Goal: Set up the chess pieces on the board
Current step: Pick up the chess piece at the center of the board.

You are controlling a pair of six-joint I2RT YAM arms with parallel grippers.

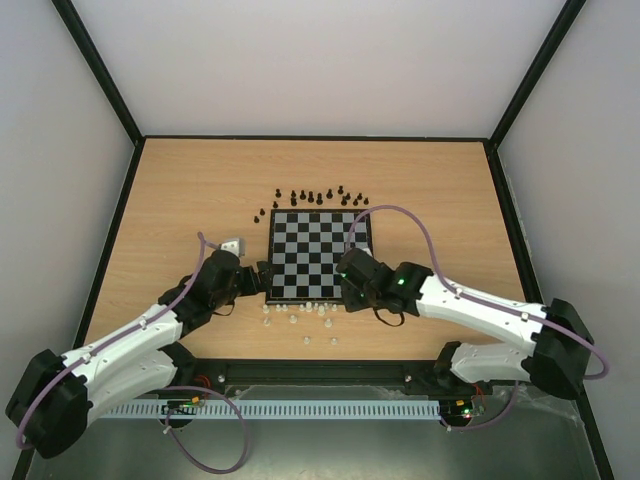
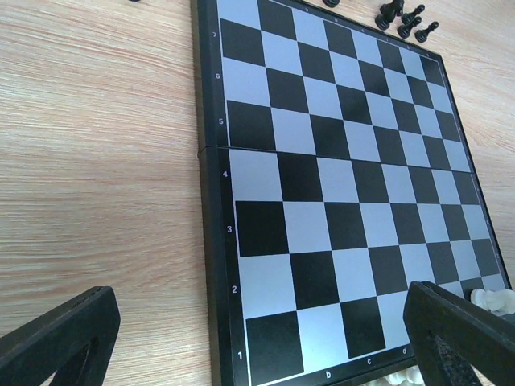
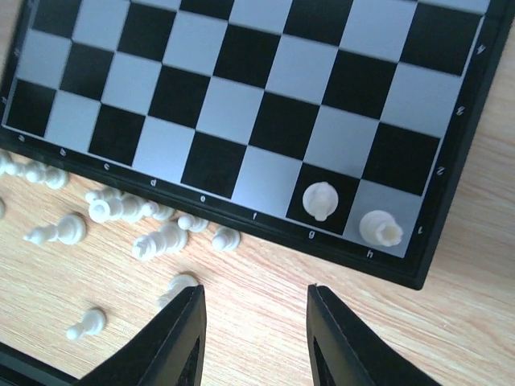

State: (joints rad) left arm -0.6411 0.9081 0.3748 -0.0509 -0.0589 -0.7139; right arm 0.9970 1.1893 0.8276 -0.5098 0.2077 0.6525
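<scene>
The board lies flat in the middle of the table. Several black chess pieces stand on the table along its far edge and show in the left wrist view. Several cream pieces lie loose before its near edge. In the right wrist view a cream knight stands on g1 and a cream rook on h1; loose cream pieces lie at the left. My right gripper is open and empty over bare wood by the board's near right corner. My left gripper is open and empty over the board's near left corner.
The wooden table is enclosed by white walls with black frame posts. A cable tray runs along the near edge between the arm bases. Both arms' purple cables loop above the table.
</scene>
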